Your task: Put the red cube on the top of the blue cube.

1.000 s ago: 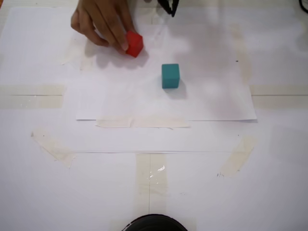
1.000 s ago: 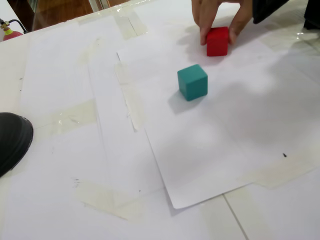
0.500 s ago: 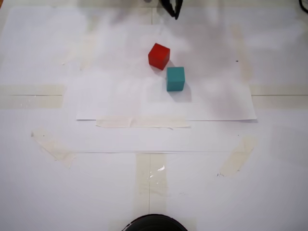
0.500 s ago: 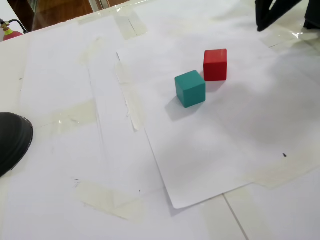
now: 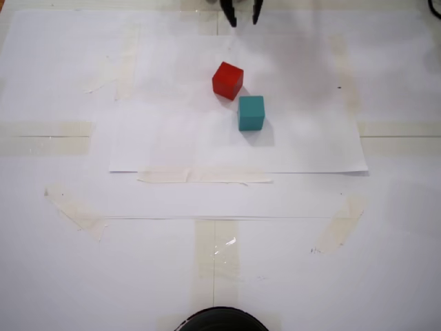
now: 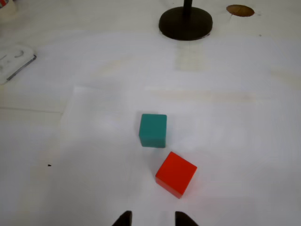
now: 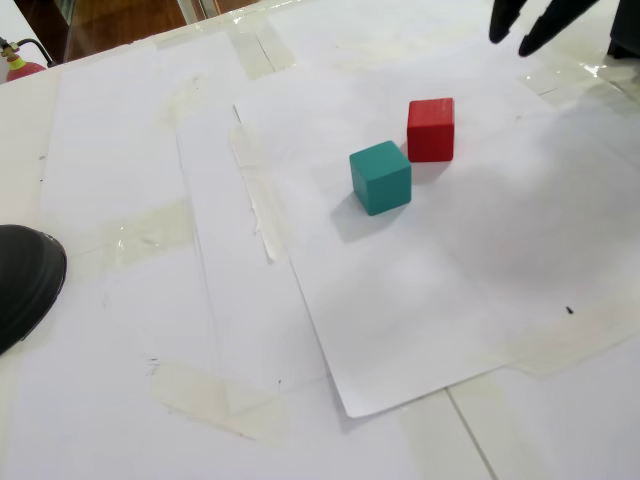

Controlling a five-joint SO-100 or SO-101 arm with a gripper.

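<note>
The red cube (image 5: 227, 80) sits on white paper, its corner close to the blue (teal) cube (image 5: 251, 113). Both rest on the table, side by side, neither on the other. They also show in the wrist view, red cube (image 6: 176, 173) and blue cube (image 6: 153, 130), and in another fixed view, red cube (image 7: 431, 129) and blue cube (image 7: 380, 177). My gripper (image 5: 244, 19) hangs open and empty at the far edge, above and behind the red cube. Its two dark fingertips (image 6: 123, 219) show at the wrist view's bottom edge. In the angled fixed view the gripper (image 7: 520, 38) is at top right.
White paper sheets (image 5: 172, 145) are taped to the table with several tape strips. A black round stand base (image 6: 185, 22) stands at the table's near end, also seen in a fixed view (image 5: 220, 320). A small white device (image 6: 14, 61) lies at the wrist view's left edge.
</note>
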